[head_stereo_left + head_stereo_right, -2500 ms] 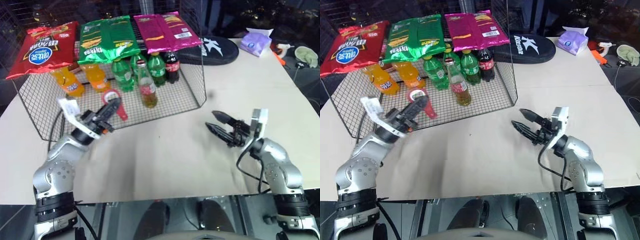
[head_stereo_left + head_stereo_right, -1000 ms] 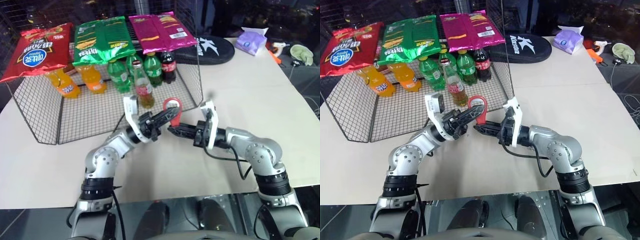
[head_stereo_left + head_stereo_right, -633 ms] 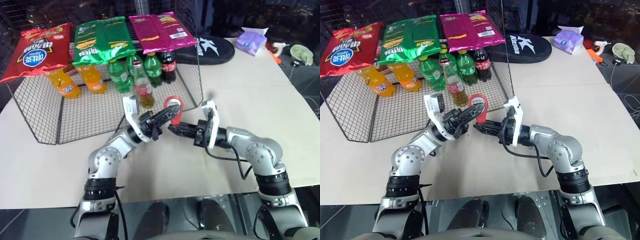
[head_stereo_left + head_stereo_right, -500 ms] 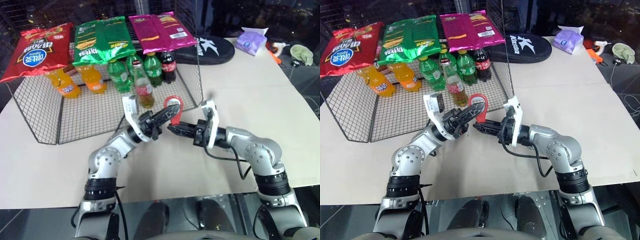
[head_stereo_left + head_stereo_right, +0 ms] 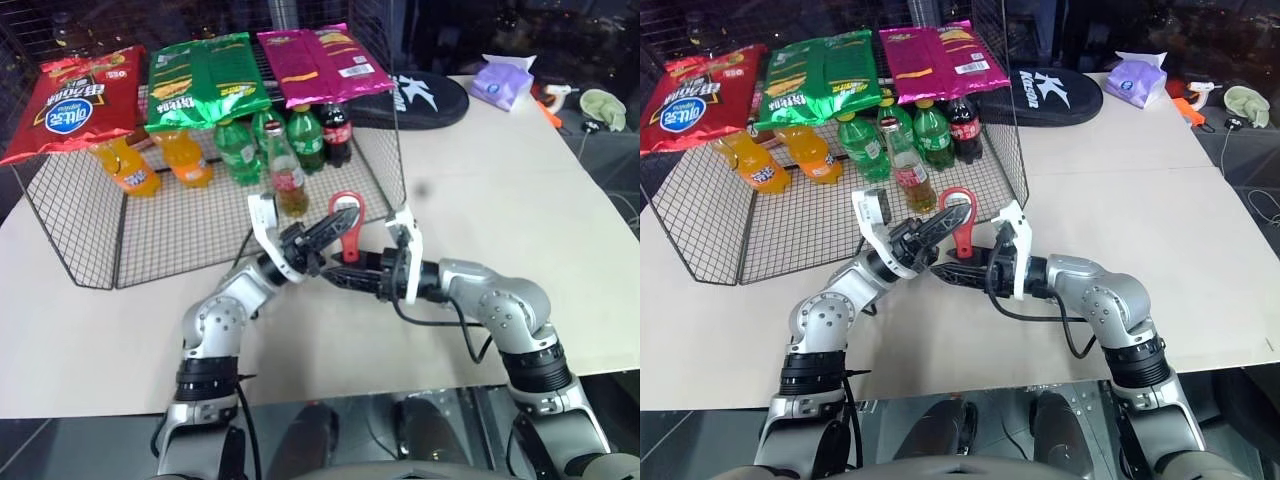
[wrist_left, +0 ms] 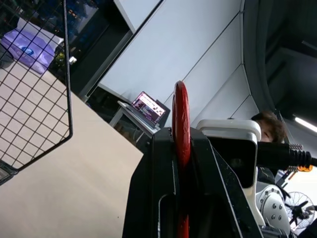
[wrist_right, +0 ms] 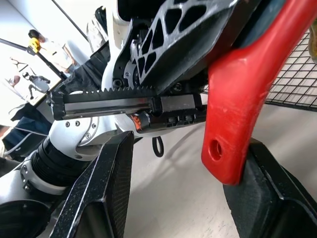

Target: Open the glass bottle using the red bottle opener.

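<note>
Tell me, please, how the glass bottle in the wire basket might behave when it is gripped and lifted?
The glass bottle stands tall and narrow on open wire mesh, so a nudge would probably tip it. Its smooth glass looks slippery and breakable. Partly full of amber liquid, it is likely heavy for its size.

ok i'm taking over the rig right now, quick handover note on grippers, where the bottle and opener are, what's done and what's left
Left gripper: shut on the red bottle opener, held up above the table with its ring head on top.
Right gripper: open, its fingers on either side of the opener's handle end, not closed on it.
Glass bottle: upright in the wire basket among the plastic bottles, cap on, untouched.
Done: opener picked up and presented to the right gripper.
Left: finish the handover if intended, secure the bottle, hook the opener under the cap and lever it off.
</note>
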Tool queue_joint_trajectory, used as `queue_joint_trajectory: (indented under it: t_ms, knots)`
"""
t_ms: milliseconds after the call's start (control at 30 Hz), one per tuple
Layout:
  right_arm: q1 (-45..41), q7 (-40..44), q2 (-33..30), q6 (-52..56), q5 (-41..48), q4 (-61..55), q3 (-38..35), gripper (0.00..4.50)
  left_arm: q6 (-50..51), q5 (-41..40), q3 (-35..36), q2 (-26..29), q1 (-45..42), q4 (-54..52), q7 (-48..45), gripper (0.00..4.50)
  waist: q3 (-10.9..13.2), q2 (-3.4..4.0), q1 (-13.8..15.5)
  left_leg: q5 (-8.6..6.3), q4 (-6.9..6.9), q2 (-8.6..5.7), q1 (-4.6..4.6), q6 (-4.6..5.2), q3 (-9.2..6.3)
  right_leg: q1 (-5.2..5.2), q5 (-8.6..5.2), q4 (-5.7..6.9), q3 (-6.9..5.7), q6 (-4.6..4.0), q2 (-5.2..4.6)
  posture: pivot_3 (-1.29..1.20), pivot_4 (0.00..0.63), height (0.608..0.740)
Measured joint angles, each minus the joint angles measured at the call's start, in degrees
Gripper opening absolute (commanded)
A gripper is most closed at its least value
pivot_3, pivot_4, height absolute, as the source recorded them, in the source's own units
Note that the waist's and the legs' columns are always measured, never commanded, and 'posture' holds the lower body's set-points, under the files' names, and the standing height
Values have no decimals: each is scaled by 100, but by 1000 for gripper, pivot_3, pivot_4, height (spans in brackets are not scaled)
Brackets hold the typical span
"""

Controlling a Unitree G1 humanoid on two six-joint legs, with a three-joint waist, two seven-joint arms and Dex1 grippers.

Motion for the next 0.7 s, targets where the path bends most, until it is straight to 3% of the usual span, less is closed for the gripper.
queue_joint_trajectory:
  t_ms: [700]
  knots:
    - [-8, -85, 303, 158, 213, 123, -382, 2675, -65, -21, 46, 13, 14, 0, -20, 0, 0, 0, 0, 0, 0, 0, 0, 0, 0, 0, 0, 0, 0, 0, 0, 0, 150, 740]
